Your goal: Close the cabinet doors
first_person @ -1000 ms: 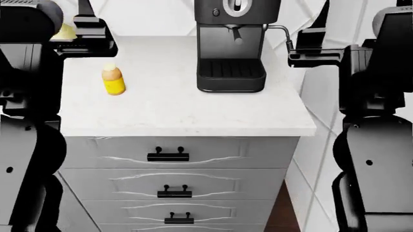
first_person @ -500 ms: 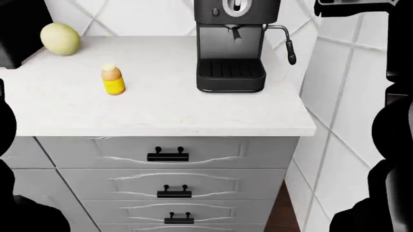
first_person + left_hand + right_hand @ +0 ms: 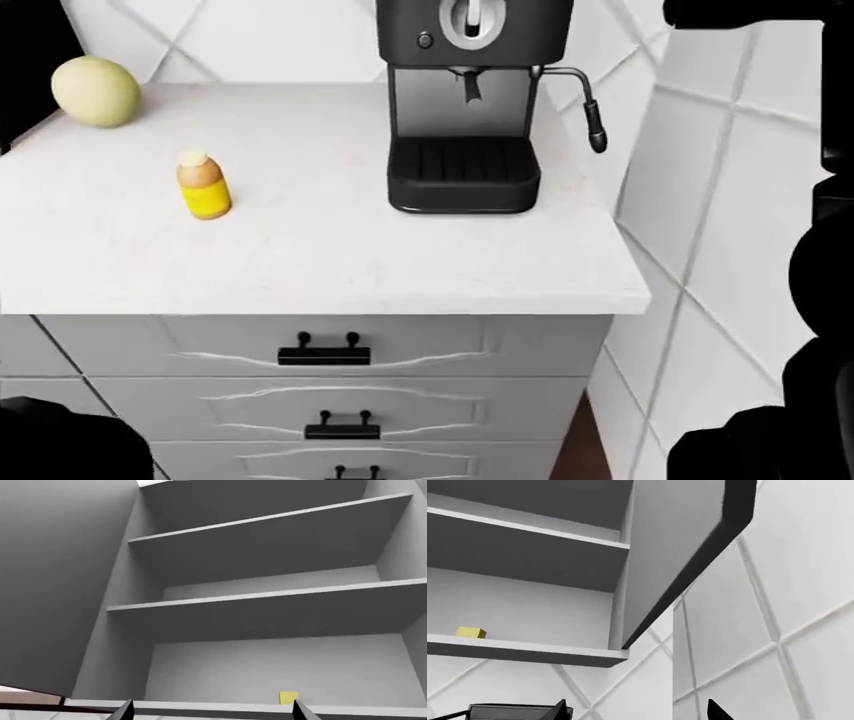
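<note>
The head view does not show the cabinet. In the left wrist view the wall cabinet stands open, with grey shelves and its left door swung wide. My left gripper is open below the bottom shelf, with nothing between its fingertips. The right wrist view shows the right door swung out, seen edge-on, beside the shelves. Below that door my right gripper is open and empty, clear of it.
A small yellow block lies on the cabinet's bottom shelf. On the white counter stand a black coffee machine, a yellow bottle and a pale round fruit. Drawers sit below. A tiled wall is at the right.
Both arms have risen out of the middle of the head view. The head view has shifted, so the counter items sit lower and further left.
</note>
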